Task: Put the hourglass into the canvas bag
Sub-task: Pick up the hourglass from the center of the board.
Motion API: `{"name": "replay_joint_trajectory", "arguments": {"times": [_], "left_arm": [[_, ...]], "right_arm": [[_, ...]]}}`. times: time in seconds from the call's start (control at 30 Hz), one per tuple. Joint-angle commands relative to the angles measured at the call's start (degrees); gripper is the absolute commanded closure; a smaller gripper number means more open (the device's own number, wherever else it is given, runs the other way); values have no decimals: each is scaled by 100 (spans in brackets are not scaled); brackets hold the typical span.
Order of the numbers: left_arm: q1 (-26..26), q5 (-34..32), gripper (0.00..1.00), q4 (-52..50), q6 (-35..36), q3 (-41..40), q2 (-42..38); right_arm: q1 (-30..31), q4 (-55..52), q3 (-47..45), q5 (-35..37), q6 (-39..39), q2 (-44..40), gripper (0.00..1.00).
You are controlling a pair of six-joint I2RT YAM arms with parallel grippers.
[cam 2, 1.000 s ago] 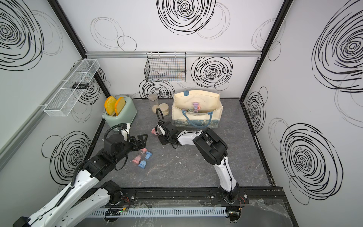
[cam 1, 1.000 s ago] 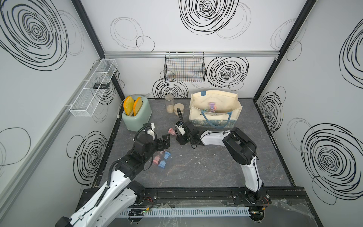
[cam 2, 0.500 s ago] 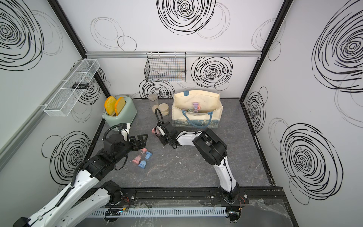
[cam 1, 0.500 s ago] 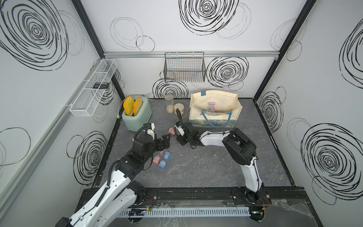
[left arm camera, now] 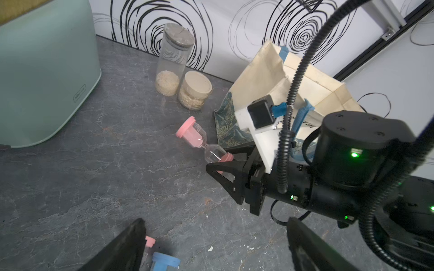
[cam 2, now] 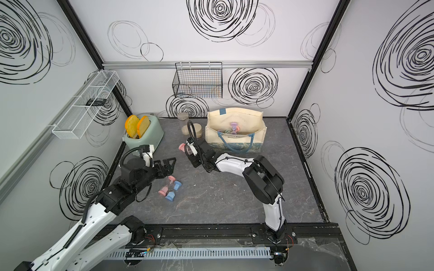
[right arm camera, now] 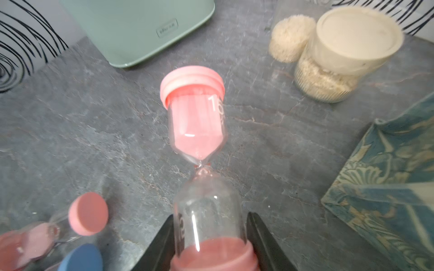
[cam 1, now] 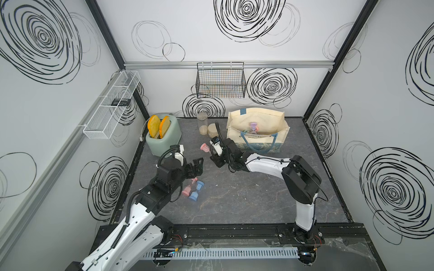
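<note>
Now the right gripper (right arm camera: 209, 237) is clamped on the pink hourglass (right arm camera: 197, 122), with its two black fingers pressing the clear bulb close to one pink cap. On the sand-filled bulb, white digits begin with "1"; the rest is blurred. The hourglass is outside the canvas bag (cam 1: 258, 117), just beside its floral corner, low over the grey table (cam 1: 234, 199). The green toaster (right arm camera: 141, 23) carries a small embossed label, too blurred to read. The bag's black lettering is not readable either. The left gripper (cam 1: 198, 166) stands wide apart near two other hourglasses (cam 1: 191, 191).
</note>
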Motion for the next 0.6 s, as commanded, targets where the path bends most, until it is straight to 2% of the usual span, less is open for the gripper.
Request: {"name": "replay_joint_trajectory", "arguments": {"times": [0.0, 0.3, 0.57], "left_arm": [[50, 36, 4, 49, 93, 358, -72], [48, 353, 4, 155, 159, 781, 103], [19, 735, 4, 444, 165, 941, 366]], "right_arm": [[-67, -200, -45, -1, 105, -548, 62], [-530, -691, -37, 236, 276, -1778, 65], [-1581, -1338, 111, 54, 329, -2404, 65]]}}
